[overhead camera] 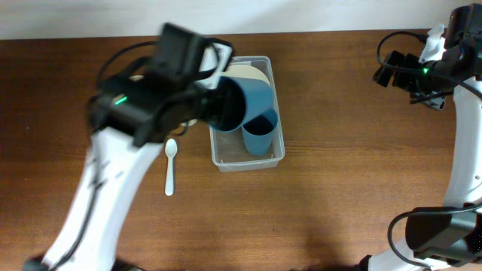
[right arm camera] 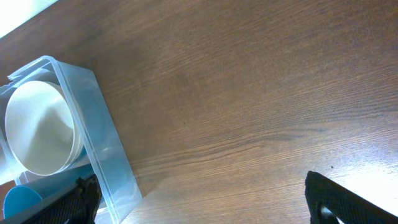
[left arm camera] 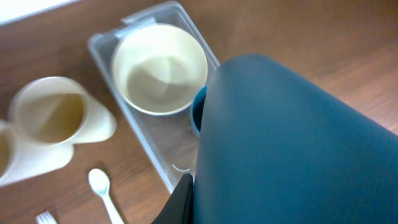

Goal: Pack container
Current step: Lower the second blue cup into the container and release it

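The clear rectangular container (overhead camera: 276, 154) sits mid-table. It holds a cream bowl (overhead camera: 254, 73) at its far end and a small blue cup (overhead camera: 258, 135) at its near end. My left gripper (overhead camera: 216, 102) is shut on a larger blue cup (overhead camera: 254, 94), held tilted above the container's middle. In the left wrist view this blue cup (left arm camera: 292, 143) fills the right side, above the container (left arm camera: 102, 45) and the cream bowl (left arm camera: 160, 68). My right gripper (right arm camera: 205, 208) is open and empty, at the far right of the table, with the container (right arm camera: 102, 134) to its left.
A white spoon (overhead camera: 170, 165) lies left of the container. A cream cup (left arm camera: 50, 118) stands beside the container, mostly under my left arm in the overhead view. A white fork tip (left arm camera: 43, 218) shows near the spoon (left arm camera: 102, 190). The right arm (overhead camera: 422, 68) is at the back right.
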`<state>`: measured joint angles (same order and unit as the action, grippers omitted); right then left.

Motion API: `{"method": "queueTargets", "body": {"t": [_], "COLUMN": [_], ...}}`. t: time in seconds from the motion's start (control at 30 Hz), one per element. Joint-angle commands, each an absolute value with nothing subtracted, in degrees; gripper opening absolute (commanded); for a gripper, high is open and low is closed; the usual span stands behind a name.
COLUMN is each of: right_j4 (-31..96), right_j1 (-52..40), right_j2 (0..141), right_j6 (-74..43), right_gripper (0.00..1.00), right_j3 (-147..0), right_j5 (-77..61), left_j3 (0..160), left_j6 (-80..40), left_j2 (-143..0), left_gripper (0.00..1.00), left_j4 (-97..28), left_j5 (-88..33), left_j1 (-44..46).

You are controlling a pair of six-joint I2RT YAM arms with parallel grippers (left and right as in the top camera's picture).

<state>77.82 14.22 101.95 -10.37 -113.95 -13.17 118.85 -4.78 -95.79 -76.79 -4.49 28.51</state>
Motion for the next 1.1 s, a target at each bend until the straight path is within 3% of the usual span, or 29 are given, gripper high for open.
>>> {"method": "queueTargets", "body": {"t": [0.0,0.53,0.8,1.07], "right_j4": [77.8,77.8,77.8,77.8], "right_j1": [14.3,14.3,14.3,14.3], "right_j2": [101.6,101.6,101.6,101.6], "right_j6": [-10.3,-10.3,-10.3,-10.3], "right_gripper": [0.99,0.99,0.99,0.99], "right_j3": [-114.4,-114.4,-114.4,-114.4], "right_j5": [-13.3,-13.3,-13.3,-13.3], "left_j3": [119.2,119.2,121.7,135.7], "left_j6": [-1.7,-1.7,-1.7,-1.7], "left_j2": [-101.5,-108.7,-108.7,-108.7], "left_gripper": [0.02,0.02,0.24,0.46], "left_j4": [-76.3,-76.2,-79.4,-87.1], "left_j5": [-2.7,2.0,2.0,9.0], "left_j1": [30.9,31.9,31.9,31.7]}}
